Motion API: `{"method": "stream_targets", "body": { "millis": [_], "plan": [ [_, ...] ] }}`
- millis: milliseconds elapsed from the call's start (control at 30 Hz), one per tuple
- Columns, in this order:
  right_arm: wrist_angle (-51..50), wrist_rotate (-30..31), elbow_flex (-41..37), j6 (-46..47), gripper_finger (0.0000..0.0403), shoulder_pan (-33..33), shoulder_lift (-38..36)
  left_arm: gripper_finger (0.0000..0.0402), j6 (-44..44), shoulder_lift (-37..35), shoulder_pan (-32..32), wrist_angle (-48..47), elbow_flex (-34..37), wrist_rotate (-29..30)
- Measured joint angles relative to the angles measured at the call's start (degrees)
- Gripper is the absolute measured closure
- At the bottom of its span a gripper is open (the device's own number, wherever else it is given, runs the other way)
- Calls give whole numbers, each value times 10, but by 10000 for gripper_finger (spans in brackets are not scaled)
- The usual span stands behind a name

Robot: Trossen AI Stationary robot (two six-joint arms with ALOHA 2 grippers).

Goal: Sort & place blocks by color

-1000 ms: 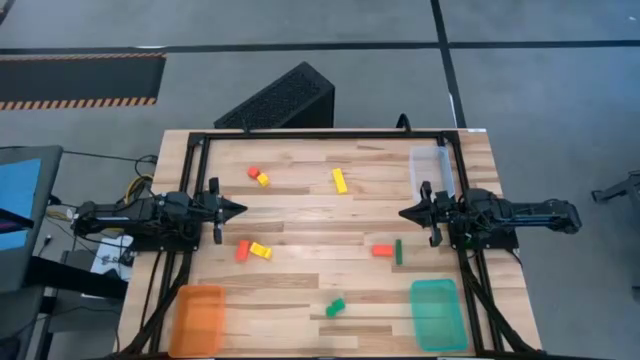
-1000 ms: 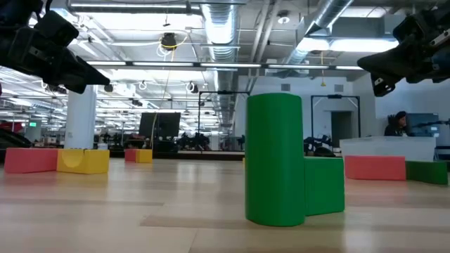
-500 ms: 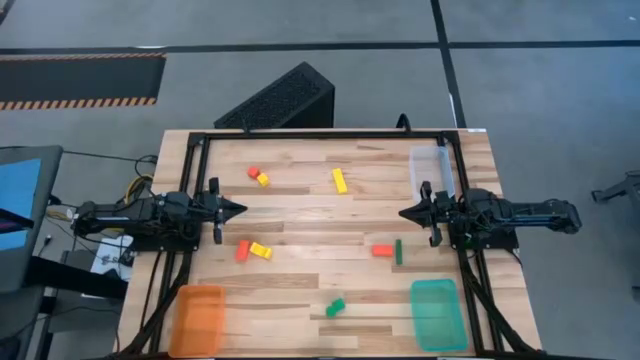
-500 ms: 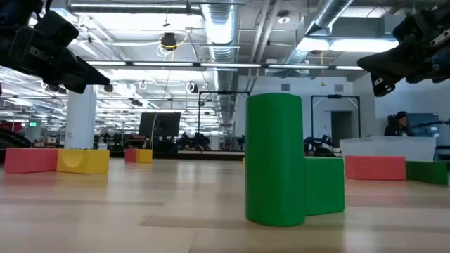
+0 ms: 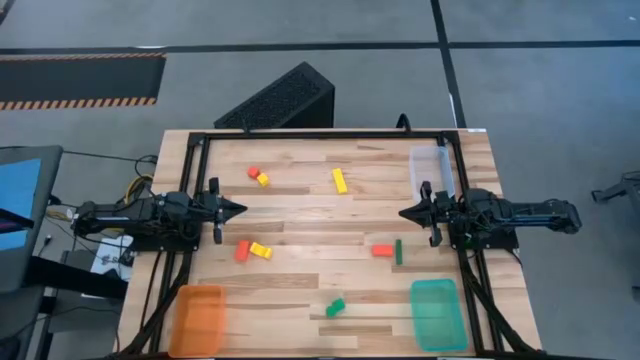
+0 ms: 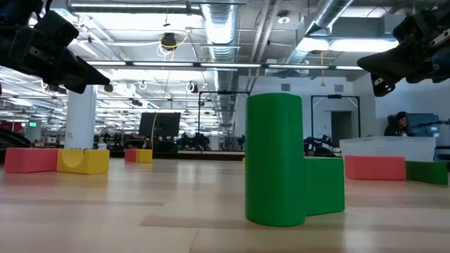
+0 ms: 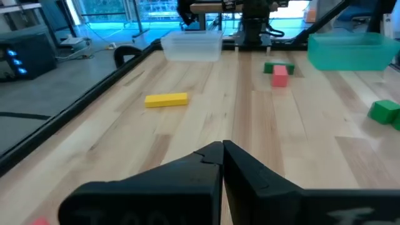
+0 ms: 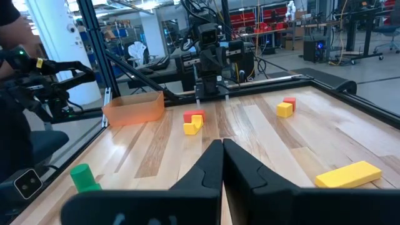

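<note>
Several small blocks lie flat on the wooden table. A red block (image 5: 253, 172) and a yellow one (image 5: 263, 179) sit toward the far left, with a yellow bar (image 5: 340, 180) beside them. A red (image 5: 242, 250) and yellow (image 5: 261, 250) pair lies mid-left. A red block (image 5: 382, 250) and a green bar (image 5: 398, 251) lie mid-right. A green block (image 5: 335, 307) (image 6: 292, 161) stands near the front. My left gripper (image 5: 243, 209) (image 7: 222, 150) hovers shut at the left side. My right gripper (image 5: 402, 213) (image 8: 222, 147) hovers shut at the right, facing it.
An orange tray (image 5: 201, 318) sits at the near left corner, a teal tray (image 5: 438, 313) at the near right, and a clear tray (image 5: 431, 168) at the far right. A black frame (image 5: 320, 133) rims the table. Bare wood lies between the grippers.
</note>
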State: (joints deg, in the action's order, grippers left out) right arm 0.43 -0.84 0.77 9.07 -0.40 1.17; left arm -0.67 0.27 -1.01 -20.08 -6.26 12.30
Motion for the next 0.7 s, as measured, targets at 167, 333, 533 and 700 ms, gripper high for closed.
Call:
{"method": "stream_targets", "body": {
  "millis": [167,333,533,700],
  "plan": [
    [0,0,0,0,376,0,0,401,0,0,0,-2,0,62],
    [0,0,0,-4,376,0,0,401,0,0,0,-1,0,69],
    [16,11,-1,-130,376,-1,0,401,0,0,0,-1,0,69],
    [167,44,-1,-132,376,-2,0,401,8,0,0,11,1,71]
  ]
}}
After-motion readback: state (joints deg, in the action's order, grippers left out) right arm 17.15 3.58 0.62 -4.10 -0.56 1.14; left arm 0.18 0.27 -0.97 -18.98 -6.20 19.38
